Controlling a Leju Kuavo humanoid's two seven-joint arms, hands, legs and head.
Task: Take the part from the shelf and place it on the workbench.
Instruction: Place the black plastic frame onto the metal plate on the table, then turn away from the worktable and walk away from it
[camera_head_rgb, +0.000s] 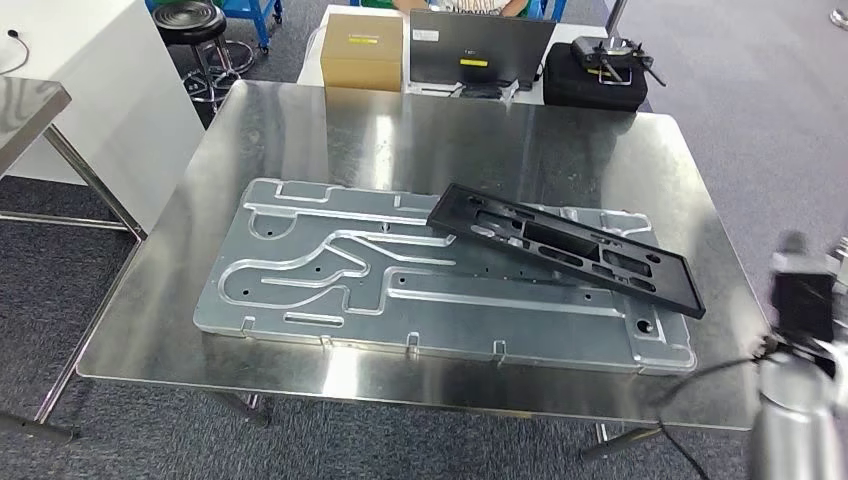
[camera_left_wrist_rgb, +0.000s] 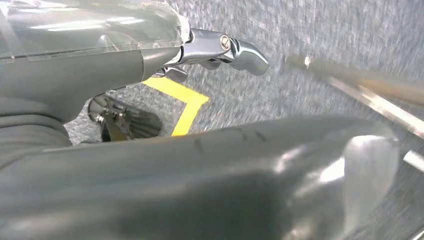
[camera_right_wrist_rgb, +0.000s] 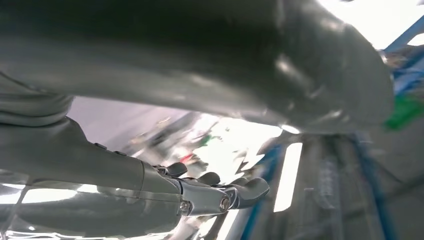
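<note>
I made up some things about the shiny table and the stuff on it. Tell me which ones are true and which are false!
1. The black part lies on top of the big silver plate. True.
2. The black part stands upright on its end. False: it lies flat, slanted across the plate.
3. A brown cardboard box sits beyond the far edge of the metal table. True.
4. The right hand is holding the black part. False: its fingers hold nothing.
5. The silver plate is on the floor. False: it rests on the table.
</note>
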